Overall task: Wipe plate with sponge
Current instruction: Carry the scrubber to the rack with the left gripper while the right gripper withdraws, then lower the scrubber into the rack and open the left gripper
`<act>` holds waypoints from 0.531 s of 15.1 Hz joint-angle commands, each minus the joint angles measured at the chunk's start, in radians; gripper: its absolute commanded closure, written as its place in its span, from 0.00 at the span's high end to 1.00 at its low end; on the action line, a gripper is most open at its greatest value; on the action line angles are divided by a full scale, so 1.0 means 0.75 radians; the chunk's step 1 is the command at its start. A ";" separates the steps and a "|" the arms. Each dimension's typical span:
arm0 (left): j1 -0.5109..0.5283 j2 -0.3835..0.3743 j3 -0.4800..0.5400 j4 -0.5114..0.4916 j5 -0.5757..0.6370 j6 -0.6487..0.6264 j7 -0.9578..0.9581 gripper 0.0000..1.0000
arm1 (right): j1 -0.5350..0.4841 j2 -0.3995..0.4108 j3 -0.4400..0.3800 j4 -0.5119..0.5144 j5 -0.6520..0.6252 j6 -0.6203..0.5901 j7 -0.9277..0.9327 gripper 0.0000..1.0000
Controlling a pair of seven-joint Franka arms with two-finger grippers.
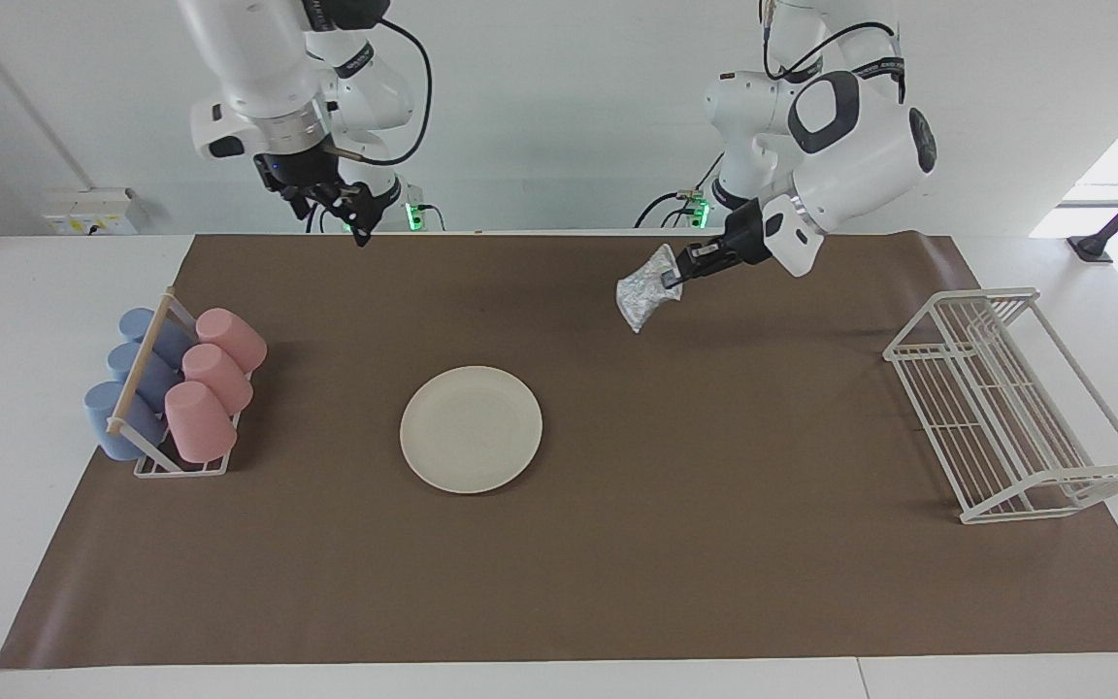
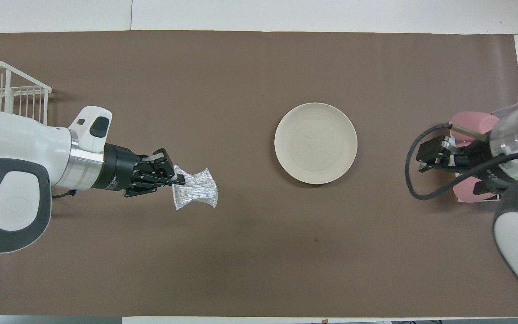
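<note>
A brown mat (image 1: 617, 544) is covering most of a white table (image 1: 35, 291), leaving bare white strips along its edges. The plate (image 1: 471, 428) is lying flat on the mat near the middle, a little toward the right arm's end, with nothing touching it and bare mat all around it. The widest open stretch is lying on the side of the plate nearest the robots, running the whole length of the mat. More open mat is lying between the plate and a white wire rack (image 1: 1010, 403), which is sitting at the mat's edge at the left arm's end. At the right arm's end, a small rack of pink and blue cups (image 1: 176, 388) is resting on the mat's edge, well apart from the plate.

The left arm is reaching in from its base, its forearm sloping down toward the mat. The left gripper (image 1: 677, 277) is hanging in the air over bare mat, between the plate and the wire rack, with its fingertips pinched together on one edge of the sponge (image 1: 643, 297). The sponge is hanging below and beside the gripper, clear of the mat.

The right arm is raised high. The right gripper (image 1: 350, 214) is pointing downward over the mat, by the cup rack's end, with its fingers spread apart and holding nothing.
</note>
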 commanded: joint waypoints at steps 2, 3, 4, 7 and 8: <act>0.088 0.038 -0.009 0.152 0.405 -0.164 -0.039 0.00 | -0.078 -0.008 0.023 -0.034 -0.012 0.093 -0.298 1.00; 0.103 0.073 -0.009 0.215 0.504 -0.207 -0.039 0.00 | -0.090 -0.006 0.023 -0.039 -0.012 0.132 -0.364 1.00; 0.117 0.113 -0.009 0.291 0.600 -0.269 -0.039 0.00 | -0.106 0.002 0.023 -0.039 -0.012 0.157 -0.447 1.00; 0.099 0.210 -0.017 0.526 0.929 -0.457 -0.039 0.00 | -0.115 0.045 -0.001 -0.012 -0.010 0.184 -0.563 1.00; 0.080 0.218 -0.023 0.567 1.029 -0.490 -0.039 0.00 | -0.093 0.059 -0.027 0.010 -0.018 0.180 -0.583 1.00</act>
